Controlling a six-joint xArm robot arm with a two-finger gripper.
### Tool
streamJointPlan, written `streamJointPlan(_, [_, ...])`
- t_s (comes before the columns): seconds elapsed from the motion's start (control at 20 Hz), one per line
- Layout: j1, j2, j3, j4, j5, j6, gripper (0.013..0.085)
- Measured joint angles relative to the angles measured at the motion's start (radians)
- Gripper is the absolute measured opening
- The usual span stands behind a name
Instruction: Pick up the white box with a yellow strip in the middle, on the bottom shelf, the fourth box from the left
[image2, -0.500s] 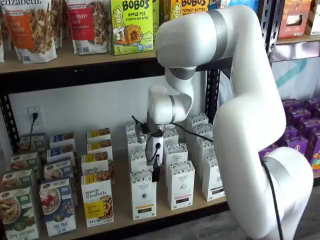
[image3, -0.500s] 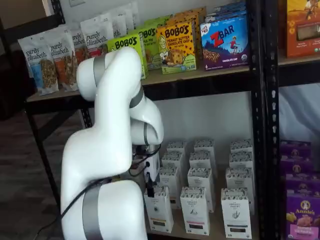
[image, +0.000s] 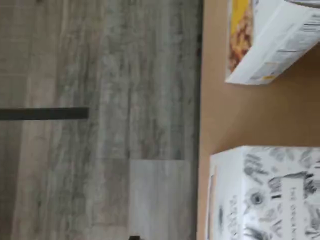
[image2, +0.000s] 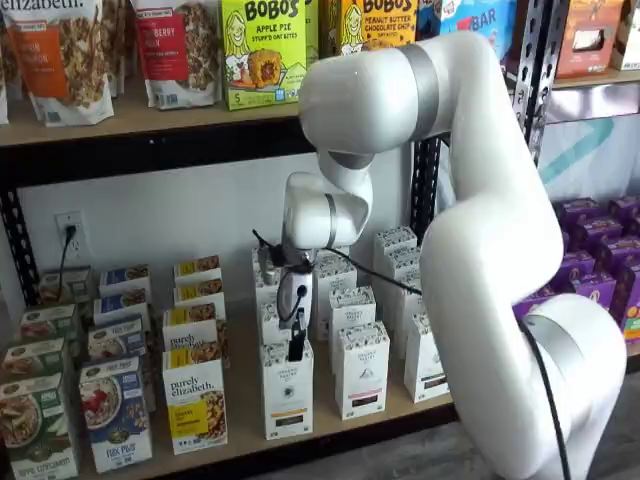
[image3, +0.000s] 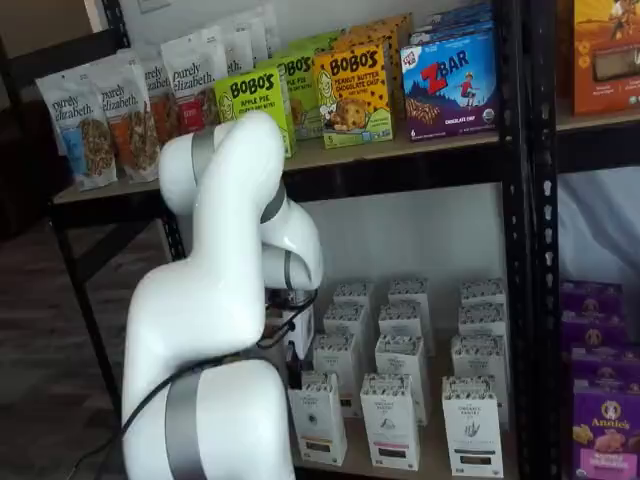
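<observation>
Black gripper (image2: 296, 345) fingers hang over the white box (image2: 287, 390), jaws at full spread, holding nothing, so approach is underway and lowering squarely follows.

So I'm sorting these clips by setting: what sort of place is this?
Most likely a mock grocery aisle or store test setup. Black metal racks with wooden boards hold rows of retail goods: granola bags, snack bar boxes and white cartons. A white robot arm works in front.
</observation>
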Motion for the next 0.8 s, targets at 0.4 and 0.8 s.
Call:
streamJointPlan(0.4, [-0.007,0.069,-0.08,-0.042,-0.009,0.031,0.085])
streamJointPlan(0.8, [-0.025,0.12,-0.15,-0.068,0.021,0.037,0.085])
